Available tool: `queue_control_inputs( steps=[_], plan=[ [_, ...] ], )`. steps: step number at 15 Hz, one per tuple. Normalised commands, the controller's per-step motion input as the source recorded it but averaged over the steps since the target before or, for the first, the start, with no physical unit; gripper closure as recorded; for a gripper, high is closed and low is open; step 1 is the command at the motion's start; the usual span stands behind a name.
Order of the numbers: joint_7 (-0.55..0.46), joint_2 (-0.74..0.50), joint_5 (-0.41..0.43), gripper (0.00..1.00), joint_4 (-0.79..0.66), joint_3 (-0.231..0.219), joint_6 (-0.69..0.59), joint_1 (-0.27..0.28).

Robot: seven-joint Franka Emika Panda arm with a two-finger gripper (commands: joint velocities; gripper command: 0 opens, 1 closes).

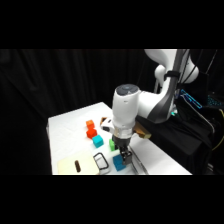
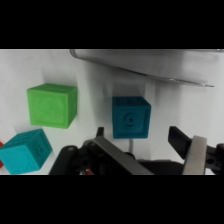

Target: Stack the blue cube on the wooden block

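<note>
- In the wrist view the blue cube [image 2: 130, 117] is sitting at frame center on the white table [image 2: 90, 80], just above the gap between the fingers [image 2: 184, 143].
- The gripper [image 2: 142, 142] is hanging with its fingers spread apart, not touching the cube.
- The green cube [image 2: 52, 105] is lying to the left, and the teal cube [image 2: 26, 151] at lower left.
- A metal tool [image 2: 145, 64] is crossing the top.
- In the side view the gripper [image 1: 123, 150] is hovering directly over the blue cube [image 1: 119, 162] near the table's lower edge.

No legible text; only blurred embossed marks on the blue cube [image 2: 130, 117] face.
</note>
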Motion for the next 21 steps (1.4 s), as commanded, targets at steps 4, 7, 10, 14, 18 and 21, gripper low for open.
queue_control_inputs(
  steps=[4,7,10,14,18,21],
  plan=[
    [0.22,0.18,-0.173,0.00,0.13,-0.229,0.19,0.237],
    [0.18,0.17,-0.108,0.00,0.14,-0.164,0.14,0.204],
    [0.15,0.18,-0.089,0.00,0.14,-0.153,0.14,0.171],
    [0.11,0.16,-0.055,0.00,0.12,-0.133,0.13,0.129],
    [0.10,0.10,-0.033,0.27,0.10,-0.129,0.12,0.131],
    [0.10,0.04,-0.040,0.52,0.07,-0.127,0.07,0.132]
  ],
)
